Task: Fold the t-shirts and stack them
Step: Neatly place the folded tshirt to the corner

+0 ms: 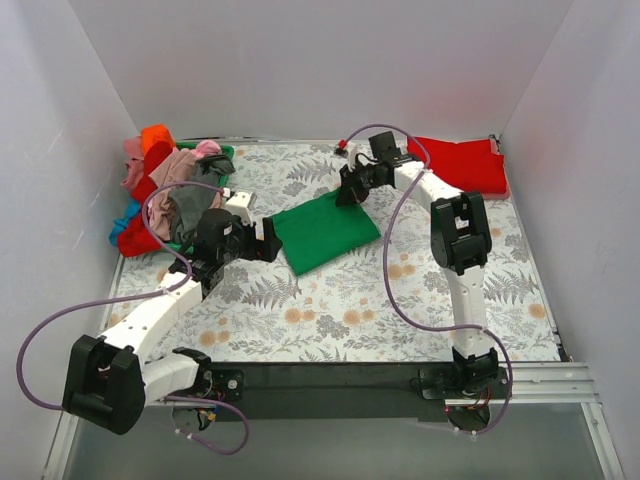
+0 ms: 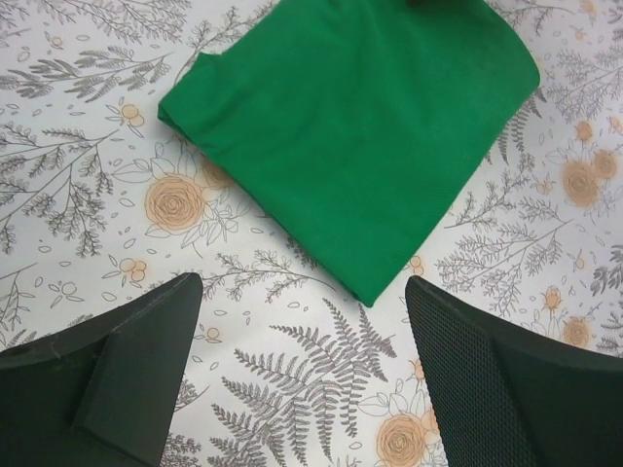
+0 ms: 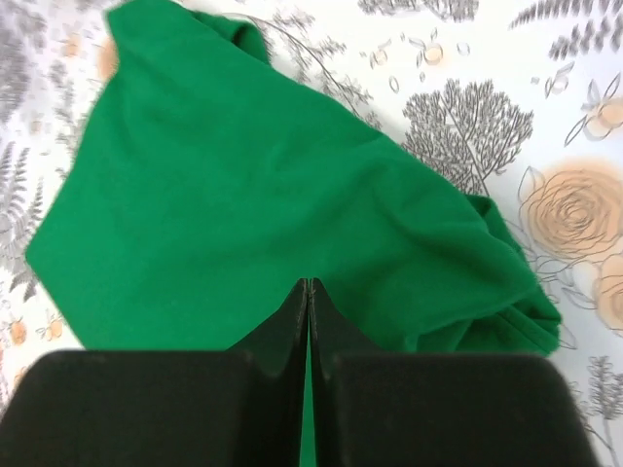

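A bright green t-shirt (image 1: 325, 230) lies folded in a rough rectangle on the floral cloth at mid-table; it also shows in the left wrist view (image 2: 350, 146) and the right wrist view (image 3: 253, 195). My left gripper (image 1: 268, 240) is open and empty (image 2: 302, 297), well above the cloth just short of the shirt's near-left corner. My right gripper (image 1: 352, 190) is shut (image 3: 309, 284) over the shirt's far-right corner, with no cloth seen between its fingertips. A folded red t-shirt (image 1: 460, 165) lies at the back right. Orange (image 1: 155, 135), pink (image 1: 180, 165) and grey (image 1: 190, 210) shirts are heaped at the back left.
The heap sits in and over a green plastic basket (image 1: 225, 152) at the back left, with red (image 1: 135, 235) and blue (image 1: 120, 225) cloth spilling at its near side. White walls close in the left, back and right. The floral cloth (image 1: 340, 320) covers the table.
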Controlling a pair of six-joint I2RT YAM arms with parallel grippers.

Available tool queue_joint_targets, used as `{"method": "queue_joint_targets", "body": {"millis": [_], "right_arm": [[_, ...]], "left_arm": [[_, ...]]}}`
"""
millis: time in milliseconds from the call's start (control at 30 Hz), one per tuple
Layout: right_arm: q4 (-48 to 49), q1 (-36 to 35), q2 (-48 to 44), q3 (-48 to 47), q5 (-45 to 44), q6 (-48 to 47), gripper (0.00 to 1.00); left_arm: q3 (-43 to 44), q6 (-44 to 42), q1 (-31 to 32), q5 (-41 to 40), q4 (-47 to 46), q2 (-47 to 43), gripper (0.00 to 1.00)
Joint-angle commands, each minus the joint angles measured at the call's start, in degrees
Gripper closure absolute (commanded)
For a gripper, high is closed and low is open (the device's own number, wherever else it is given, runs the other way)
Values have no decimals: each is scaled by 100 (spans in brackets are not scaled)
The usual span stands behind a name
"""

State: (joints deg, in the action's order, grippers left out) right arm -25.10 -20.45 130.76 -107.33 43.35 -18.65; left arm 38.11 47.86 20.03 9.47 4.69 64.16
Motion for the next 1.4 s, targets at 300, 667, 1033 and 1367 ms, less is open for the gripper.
{"method": "queue_joint_targets", "body": {"millis": [300,667,1033,1367], "right_arm": [[85,5,301,-386,-3298,1277,96],[23,172,-542,89,-2657,424,45],[67,577,-280,151,-2797,1460,10],[14,577,415,-157,-2068,2023,9]], "left_arm": [[-400,92,1,169,173,-790,16],[-515,-13,1,133,217,-852,15],[-550,-48,1,213,155,-817,15],[-576,-92,1,151,164,-818,15]]}}
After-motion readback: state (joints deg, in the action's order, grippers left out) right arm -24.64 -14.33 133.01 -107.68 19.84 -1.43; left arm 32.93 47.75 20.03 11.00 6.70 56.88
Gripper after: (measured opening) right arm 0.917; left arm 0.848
